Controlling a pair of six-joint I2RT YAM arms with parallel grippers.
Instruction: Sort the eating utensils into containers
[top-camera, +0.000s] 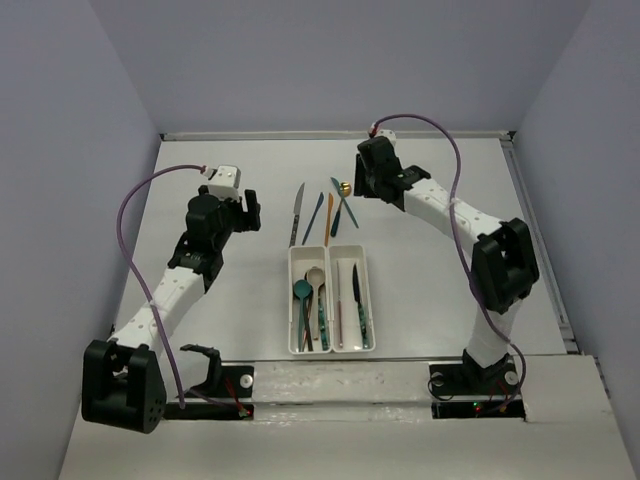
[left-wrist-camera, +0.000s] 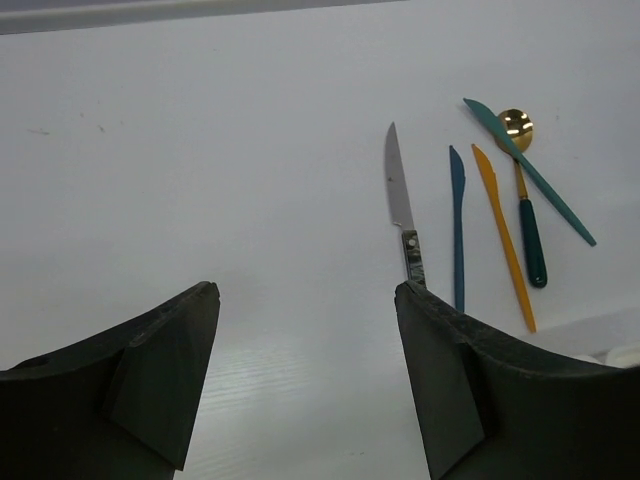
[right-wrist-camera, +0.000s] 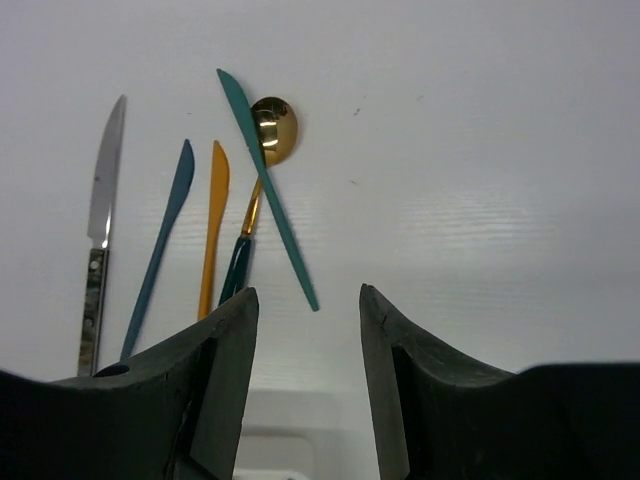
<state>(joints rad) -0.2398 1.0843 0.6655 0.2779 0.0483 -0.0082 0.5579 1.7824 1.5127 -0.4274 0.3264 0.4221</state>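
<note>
L tool (left-wrist-camera: 305, 295) & R tool (right-wrist-camera: 305, 300) both apart, empty; slim teal plastic knife (right-wrist-camera: 267, 190) lying across gold-bowled spoon (right-wrist-camera: 273, 130) prob light, stiff, slick, flat on white desk (right-wrist-camera: 480, 200), pinch mid-length

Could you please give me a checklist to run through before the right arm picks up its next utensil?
1. Right pincer open and empty: ok.
2. Left pincer open and empty: ok.
3. Gold spoon free to lift: not ok, the teal knife lies across it.
4. Silver knife lying apart from the other utensils: ok.
5. Room left in both bins of the tray: ok.
6. Which bin holds only knives: cannot tell, the contents are too small in the top view.
</note>
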